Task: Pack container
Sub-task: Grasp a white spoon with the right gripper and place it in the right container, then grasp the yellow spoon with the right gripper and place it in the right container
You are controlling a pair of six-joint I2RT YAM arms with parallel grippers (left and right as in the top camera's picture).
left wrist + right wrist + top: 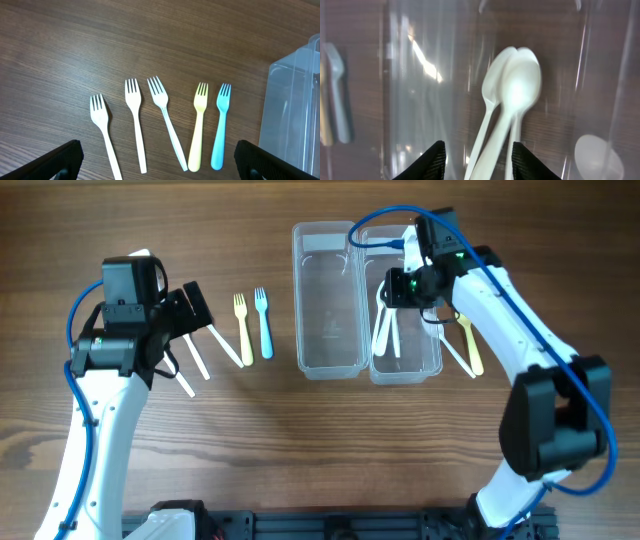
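On the left side of the overhead view, the left pincer [159, 150] hangs above a row of forks on the bench [300, 440]. Its two fingers are spread wide and it has nothing in it. Below it lie three white forks [135, 115], then a yellow fork [199, 125], then a blue fork [221, 127]. They lie close, side by side, and do not touch.

In the middle top of the overhead view stand two clear boxes that touch each other. The left box [328, 310] has nothing in it. The right box [420, 352] has white spoons [512, 95] lying in it.

The right pincer [477, 147] is low over the right box. Its fingers stand apart and the spoon handles run between them. I think it has let go, and the spoons lie on the bottom of the box.

Just right of that box, a yellow spoon [470, 345] and a white spoon [455, 352] wait on the bench.

To do this step well, I think the right pincer should go straight up, so it does not bump the thin wall or drag a spoon out. The left pincer should pinch just one fork by its handle. The blue one at the end of the row looks easiest, and the left box is close by.
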